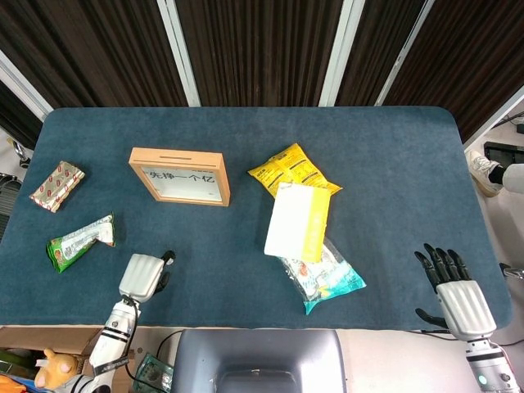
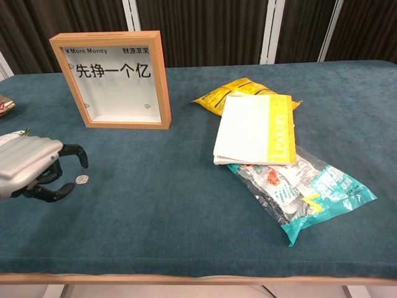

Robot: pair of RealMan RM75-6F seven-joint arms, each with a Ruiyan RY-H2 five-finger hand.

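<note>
The left hand (image 2: pixel 31 167) hangs low over a small coin (image 2: pixel 81 179) on the blue table (image 2: pixel 186 205), fingers curled and apart, holding nothing. The coin lies in front of the wooden box (image 2: pixel 116 77). I think it must come straight down and pinch gently. The right hand (image 1: pixel 454 291) rests open, far away.

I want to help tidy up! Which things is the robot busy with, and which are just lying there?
Busy with: left hand, coin by its fingertips.
Lying about: wooden box, yellow bag, white-yellow packet, teal bag, green packet, red packet.
</note>
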